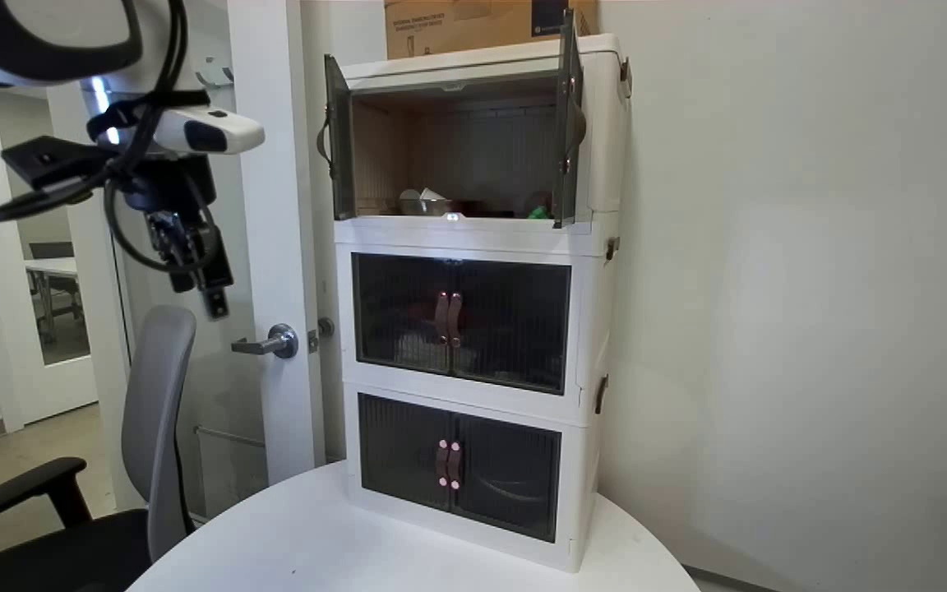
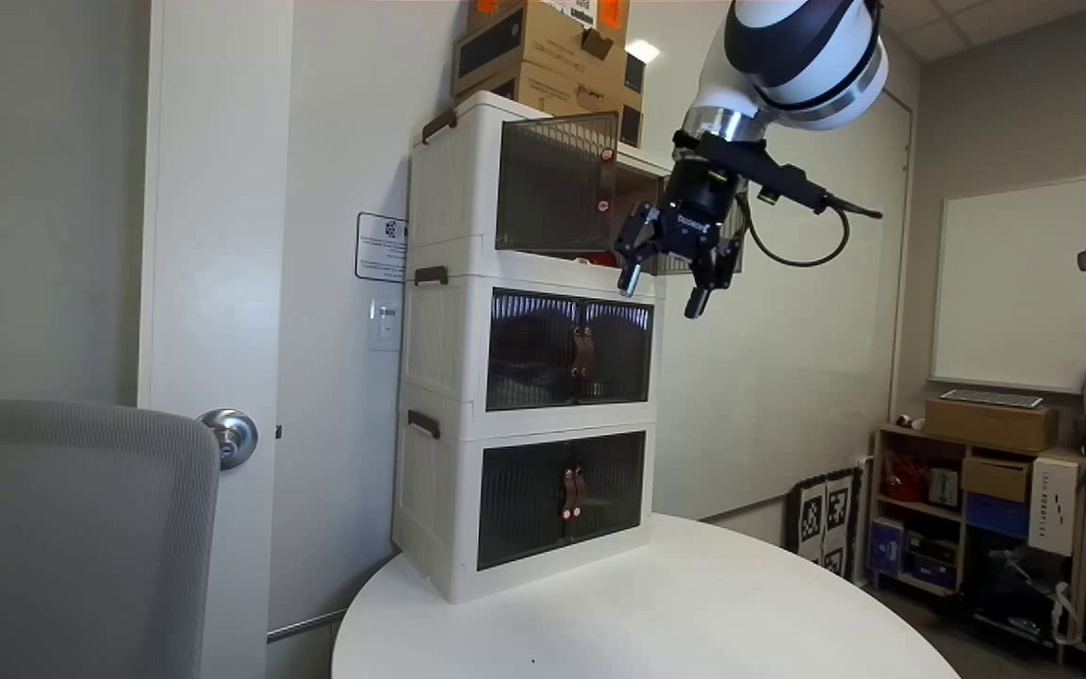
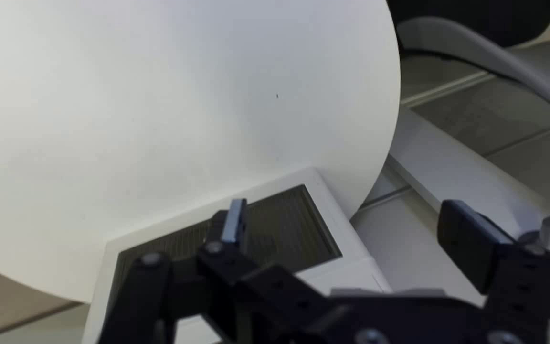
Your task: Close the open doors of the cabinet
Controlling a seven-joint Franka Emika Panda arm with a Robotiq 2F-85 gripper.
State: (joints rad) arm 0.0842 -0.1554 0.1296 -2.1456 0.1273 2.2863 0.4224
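Note:
The tall white cabinet point(image 1: 465, 234) stands on a round table, also in an exterior view point(image 2: 453, 189) and partly in the wrist view point(image 3: 334, 215). On its top tier both smoky doors stand swung outward: one door point(image 1: 341, 136) at the left, the other door point(image 1: 569, 123) at the right in that exterior view. An exterior view shows one door broadside point(image 2: 552, 184), the other partly behind my gripper. My gripper point(image 2: 664, 290) hangs in the air before the cabinet, pointing down, fingers spread and empty. It also shows in an exterior view point(image 1: 198, 292) and the wrist view point(image 3: 351, 224).
Small items point(image 1: 432, 204) lie inside the top tier. Cardboard boxes point(image 2: 557, 80) sit on the cabinet. The two lower tiers' doors are shut. A grey chair point(image 1: 157, 395) and a white room door point(image 1: 276, 205) stand beside the round white table point(image 1: 301, 526).

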